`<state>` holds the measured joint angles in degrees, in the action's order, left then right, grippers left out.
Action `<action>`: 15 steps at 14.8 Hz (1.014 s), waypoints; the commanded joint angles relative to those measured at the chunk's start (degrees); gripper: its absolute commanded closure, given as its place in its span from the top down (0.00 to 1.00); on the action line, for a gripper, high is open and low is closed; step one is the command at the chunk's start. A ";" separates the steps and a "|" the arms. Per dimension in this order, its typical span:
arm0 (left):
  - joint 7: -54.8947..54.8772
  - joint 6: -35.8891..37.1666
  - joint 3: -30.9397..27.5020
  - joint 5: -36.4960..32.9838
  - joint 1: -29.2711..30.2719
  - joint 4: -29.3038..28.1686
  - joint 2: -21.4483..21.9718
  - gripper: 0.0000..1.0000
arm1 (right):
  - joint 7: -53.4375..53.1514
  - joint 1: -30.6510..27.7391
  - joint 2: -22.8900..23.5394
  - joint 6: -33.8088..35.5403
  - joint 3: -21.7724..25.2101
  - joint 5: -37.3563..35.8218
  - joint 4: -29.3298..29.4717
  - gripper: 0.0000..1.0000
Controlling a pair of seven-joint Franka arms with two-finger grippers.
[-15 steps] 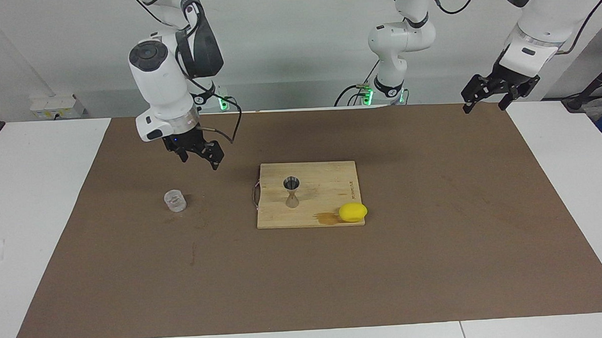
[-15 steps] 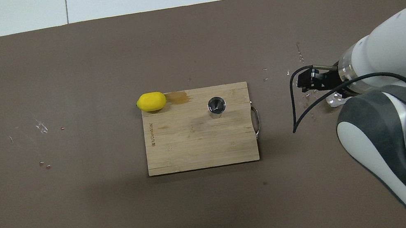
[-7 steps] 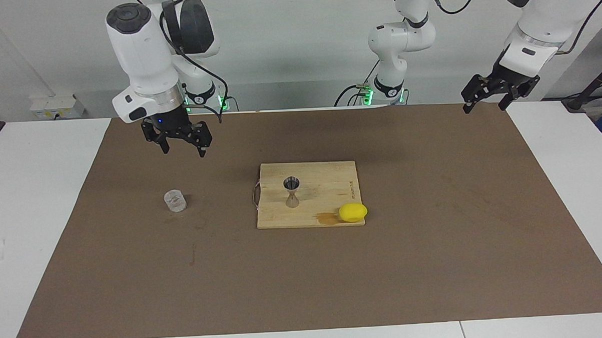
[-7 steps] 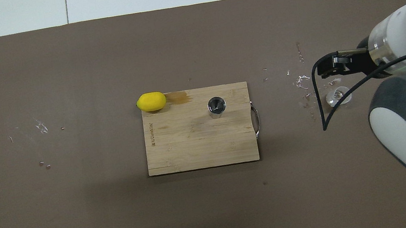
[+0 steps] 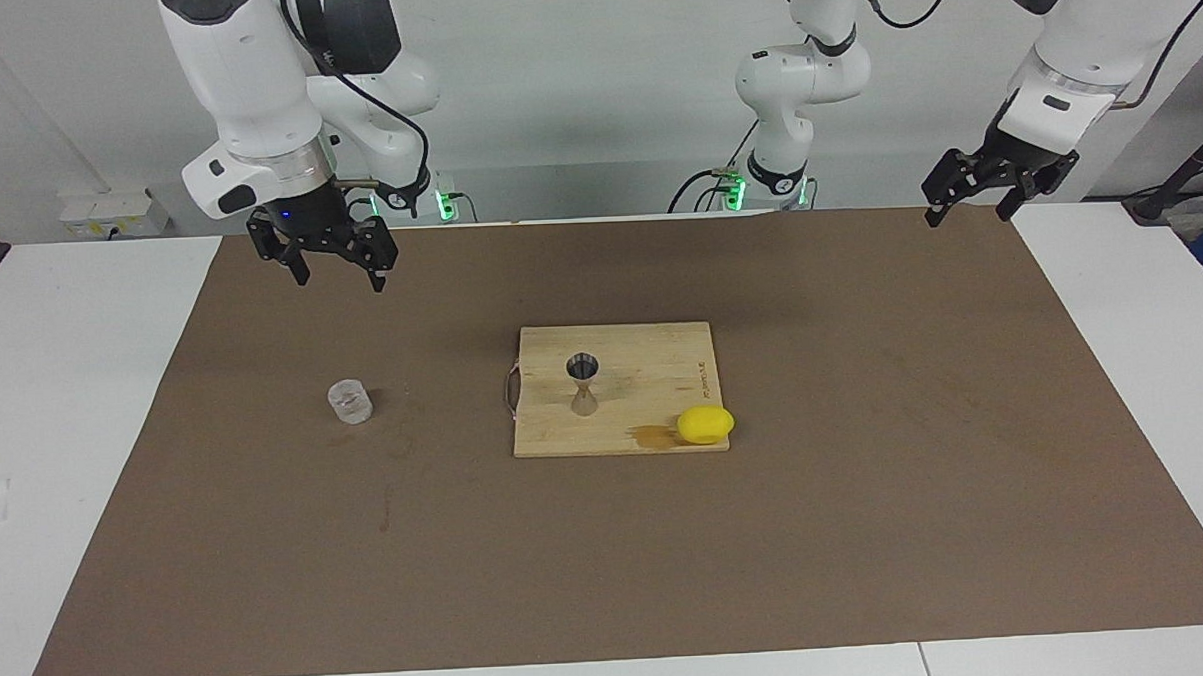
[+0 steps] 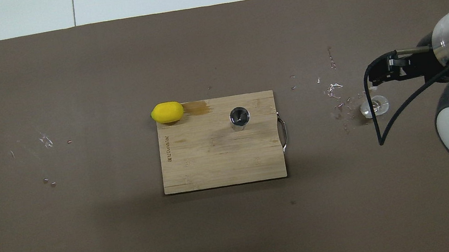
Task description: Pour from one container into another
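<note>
At the 9 o'clock side of the facing view we see the right hand (image 5: pixel 336 268) hanging in the air, fingers spread and gripping nothing, over the brown mat (image 5: pixel 868 529) that covers the table (image 5: pixel 63 397), above a strip slightly farther from the robots than the glass tumbler (image 5: pixel 350 402). The tumbler stands upright on the mat, toward the right arm's end, well apart from the wooden board (image 5: pixel 653 371). On that board the steel jigger (image 5: pixel 583 384) stands upright near the handle edge. A yellow lemon (image 5: pixel 706 424) sits at the board's 4 o'clock corner, touching it, beside a darker stain (image 5: pixel 653 435). At 2 o'clock the left hand (image 5: pixel 979 205) waits in the air over the middle of the mat's side, fingers released and empty.
</note>
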<state>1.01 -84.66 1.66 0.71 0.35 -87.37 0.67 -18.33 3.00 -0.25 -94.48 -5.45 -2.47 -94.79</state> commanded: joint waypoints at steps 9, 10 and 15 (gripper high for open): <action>-0.04 0.02 0.01 -0.97 -0.09 -1.84 1.70 1.00 | 1.45 -1.07 -2.04 0.09 -0.44 3.26 -3.12 1.00; 0.04 0.02 0.01 -0.97 -0.09 -1.84 1.70 1.00 | 1.54 -1.07 -2.13 0.09 -0.44 3.26 -3.21 1.00; 0.04 0.02 0.01 -0.97 -0.09 -1.84 1.70 1.00 | 3.47 -1.33 -2.13 -0.09 -0.35 3.26 -3.21 1.00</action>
<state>1.01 -84.66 1.66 0.71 0.35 -87.37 0.67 -17.56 2.67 -0.78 -94.25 -5.61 -0.62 -96.19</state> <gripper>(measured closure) 0.000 0.000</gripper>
